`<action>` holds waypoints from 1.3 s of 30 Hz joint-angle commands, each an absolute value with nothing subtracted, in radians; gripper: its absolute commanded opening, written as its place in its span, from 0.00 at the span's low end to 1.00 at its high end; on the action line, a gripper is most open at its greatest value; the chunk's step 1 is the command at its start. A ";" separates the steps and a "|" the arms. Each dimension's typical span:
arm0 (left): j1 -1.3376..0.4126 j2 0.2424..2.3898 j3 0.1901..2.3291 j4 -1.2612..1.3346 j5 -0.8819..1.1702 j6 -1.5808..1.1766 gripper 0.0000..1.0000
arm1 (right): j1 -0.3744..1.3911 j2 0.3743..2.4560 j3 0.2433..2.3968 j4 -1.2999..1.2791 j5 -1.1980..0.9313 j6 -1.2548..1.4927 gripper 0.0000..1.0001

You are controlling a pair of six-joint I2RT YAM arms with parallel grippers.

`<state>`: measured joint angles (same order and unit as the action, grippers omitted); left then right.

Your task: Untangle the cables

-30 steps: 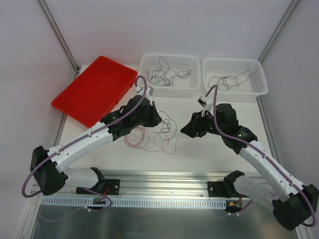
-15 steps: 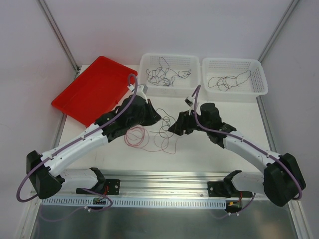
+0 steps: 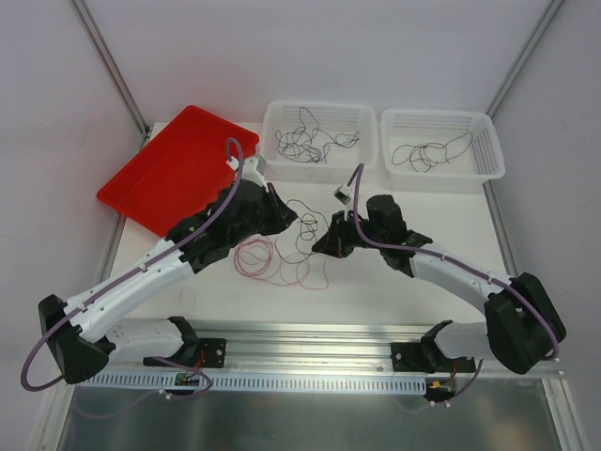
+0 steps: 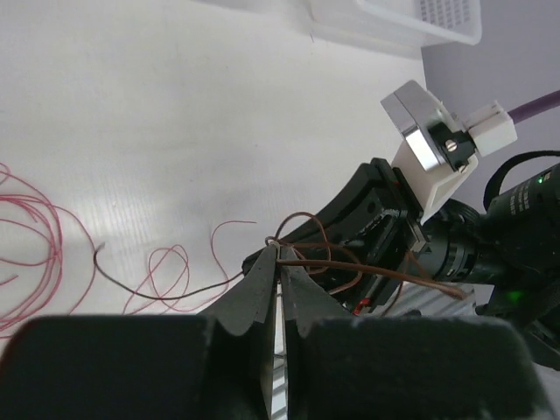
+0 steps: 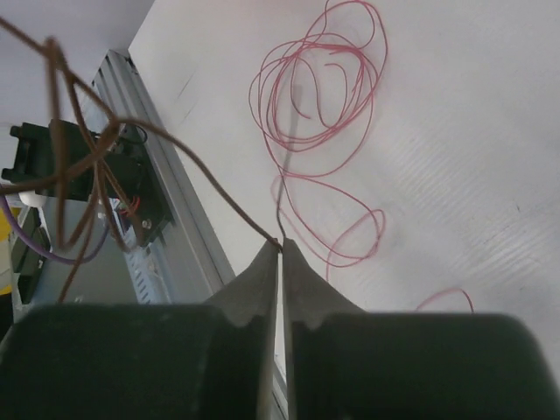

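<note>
A tangle of thin dark cables (image 3: 307,231) hangs in the air over mid-table, with loops of a red-pink cable (image 3: 255,256) just to its left. My left gripper (image 3: 292,221) is at the tangle's upper left, shut on a dark brown cable (image 4: 350,262) that crosses its tips (image 4: 280,251). From the right, my right gripper (image 3: 320,248) meets the tangle and is shut on a brown cable strand (image 5: 210,175) at its tips (image 5: 280,245). The red-pink cable (image 5: 319,87) lies on the table beyond it. The two grippers are close together.
Two white baskets stand at the back, the left one (image 3: 274,120) and the right one (image 3: 488,132), each holding thin dark cables. A red tray (image 3: 178,169) lies at the back left. An aluminium rail (image 3: 310,338) runs along the near edge.
My right arm swung left and down to the tangle and its jaws closed on a strand. My left arm drew slightly left, still gripping its cable.
</note>
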<state>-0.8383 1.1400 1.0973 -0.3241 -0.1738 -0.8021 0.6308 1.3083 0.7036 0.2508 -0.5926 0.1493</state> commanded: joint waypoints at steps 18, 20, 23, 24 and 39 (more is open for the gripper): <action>-0.690 0.980 1.092 -0.414 -0.666 -0.456 0.00 | 0.402 0.922 0.885 -0.236 -0.604 -0.043 0.01; -0.667 0.983 1.103 -0.439 -0.669 -0.434 0.00 | 0.347 0.890 0.896 -0.294 -0.600 -0.061 0.01; -0.624 0.986 1.114 -0.460 -0.663 -0.413 0.00 | 0.290 0.864 0.916 -0.366 -0.584 -0.075 0.01; -0.615 0.986 1.115 -0.466 -0.657 -0.407 0.00 | 0.281 0.847 0.922 -0.379 -0.578 -0.075 0.01; -0.448 1.011 1.086 -0.598 -0.390 -0.460 0.00 | 0.078 0.885 1.361 -0.624 -0.578 0.027 0.01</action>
